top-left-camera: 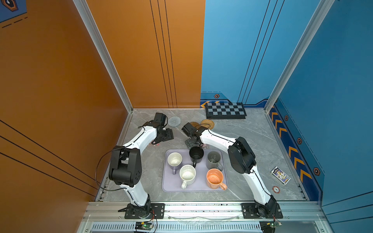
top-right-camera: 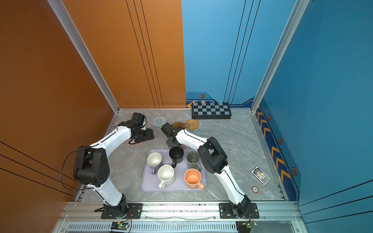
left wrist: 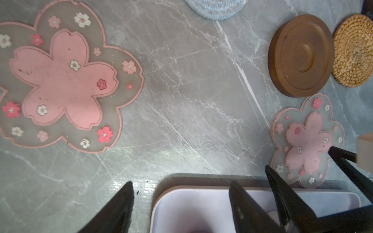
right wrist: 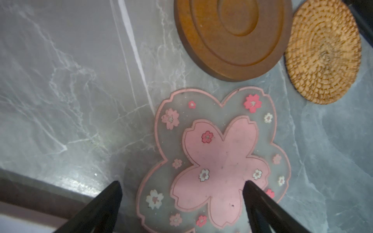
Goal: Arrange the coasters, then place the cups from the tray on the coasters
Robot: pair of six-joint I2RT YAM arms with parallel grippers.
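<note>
— grey marble top (top-left-camera: pixel 252 141), far half: why do the coasters lie like that?
— they look set out in a loose arc past the tray (top-left-camera: pixel 167 186): spiral (top-left-camera: pixel 174 121), wood disc (left wrist: pixel 300 54) and rattan (top-left-camera: pixel 207 123) at the back, the last two close together; the two pink flowers nearer, one (left wrist: pixel 64 80) off the tray's far left corner, the other (right wrist: pixel 218 161) just beside its far rim. spread so, i'd judge, that each can take a cup.
— and the cups?
— all five upright on the tray, none on a coaster yet: lavender (top-left-camera: pixel 174 159), black (top-left-camera: pixel 196 154), grey (top-left-camera: pixel 214 160) in the far row, white (top-left-camera: pixel 187 174) and orange (top-left-camera: pixel 215 178) nearer.
— the grippers?
— left gripper (left wrist: pixel 181 182) fairly wide, empty, above the tray's far left corner. right gripper (right wrist: pixel 181 182) wide apart, empty, over the second flower, next to the black cup. arranging seems about done to me; that cup looks the handiest first pick.
— anything else?
— chequered board (top-left-camera: pixel 226 110) by the back wall, card pack (top-left-camera: pixel 280 175) and chip (top-left-camera: pixel 276 189) off to the right, well apart from the work.
</note>
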